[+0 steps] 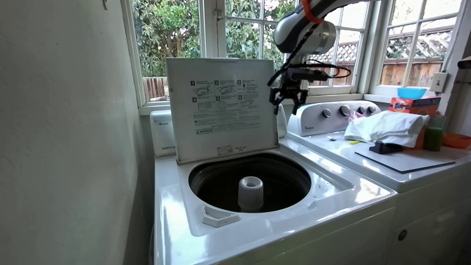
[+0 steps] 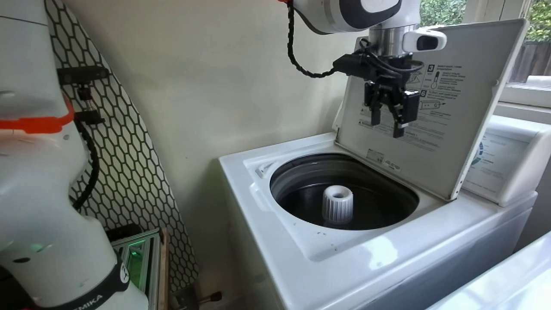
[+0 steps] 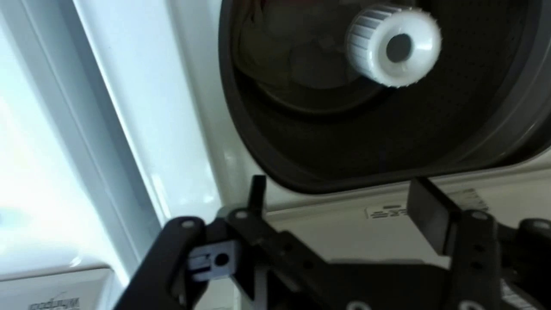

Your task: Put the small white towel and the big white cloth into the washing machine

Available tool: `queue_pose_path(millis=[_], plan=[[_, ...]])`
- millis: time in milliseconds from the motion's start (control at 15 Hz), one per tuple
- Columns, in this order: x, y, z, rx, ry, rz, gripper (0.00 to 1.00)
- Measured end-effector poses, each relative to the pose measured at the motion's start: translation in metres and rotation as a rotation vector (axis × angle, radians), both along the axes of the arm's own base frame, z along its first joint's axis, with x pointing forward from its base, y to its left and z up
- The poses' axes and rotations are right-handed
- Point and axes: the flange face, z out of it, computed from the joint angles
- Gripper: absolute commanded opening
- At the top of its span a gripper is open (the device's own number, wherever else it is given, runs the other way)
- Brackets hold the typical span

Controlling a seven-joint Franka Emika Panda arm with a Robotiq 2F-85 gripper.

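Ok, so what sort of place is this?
Most likely a home laundry area. There's an open, boxy white top-loading washing machine, a glossy white Whirlpool appliance with round silvery knobs beside it, and a rectangular orange Tide detergent box on that appliance.

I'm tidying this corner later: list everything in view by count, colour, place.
Washing machine: 1, white, beside wall
Lid: 1, white, raised behind drum
Agitator: 1, white, in drum
Dim shapes: count, colour unclear, in drum
Whirlpool appliance: 1, white, beside washing machine
Big white cloth: 1, white, on appliance
Tide box: 1, orange, behind cloth
Blue bowl: 1, blue, on box
Container: 1, green contents, beside box
Orange bowl: 1, orange, beside container
Spoon: 1, silver, beside cloth
Board: 1, grey, on appliance
Black object: 1, black, at board's edge
Windows: several, white, behind lid
Hexagon panel: 1, black-lined, near wall
Robot arm: 1, white, over washing machine
Gripper: 1, black, open above washing machine
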Motion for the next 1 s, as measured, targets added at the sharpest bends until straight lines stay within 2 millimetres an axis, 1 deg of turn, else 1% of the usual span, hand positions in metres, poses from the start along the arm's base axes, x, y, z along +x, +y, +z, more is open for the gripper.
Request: queue_pose_path(millis=[133,333,467,600,733,1000], plan=[[0.002,-0.037,0.006,-0.003,-0.013,-0.114,1.0],[0.005,-0.106,0.007,-0.011,-0.025,-0.284,1.0],[0.006,-0.152,-0.001,-0.018,-0.023,-0.396,1.0],[0.006,-0.192,-0.015,-0.027,-0.013,-0.509,1.0],[0.009,-0.223,-0.031,-0.036,-0.003,-0.619,1.0],[0.017,-0.271,-0.057,-0.059,-0.007,-0.837,1.0]])
